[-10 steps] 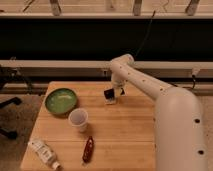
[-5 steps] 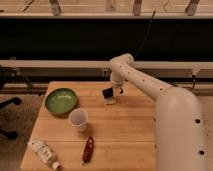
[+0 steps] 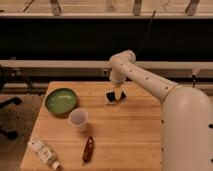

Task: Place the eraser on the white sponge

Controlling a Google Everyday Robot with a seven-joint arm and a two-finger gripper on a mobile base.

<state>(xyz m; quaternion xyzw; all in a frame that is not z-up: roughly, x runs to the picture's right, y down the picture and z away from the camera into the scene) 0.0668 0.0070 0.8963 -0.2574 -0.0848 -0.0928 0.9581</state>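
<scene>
My gripper (image 3: 116,93) hangs from the white arm over the far middle of the wooden table (image 3: 135,135). Right at its tip is the small black eraser (image 3: 110,94). A whitish edge just under the eraser looks like the white sponge (image 3: 111,102), which the eraser and gripper mostly hide. I cannot tell whether the eraser rests on the sponge, but my open gripper does not hold it.
A green bowl (image 3: 61,101) sits at the table's left. A white cup (image 3: 78,119) stands in front of it. A dark red pocket-knife-like object (image 3: 88,149) and a white tube (image 3: 43,152) lie near the front edge. The robot's white body (image 3: 187,130) fills the right side.
</scene>
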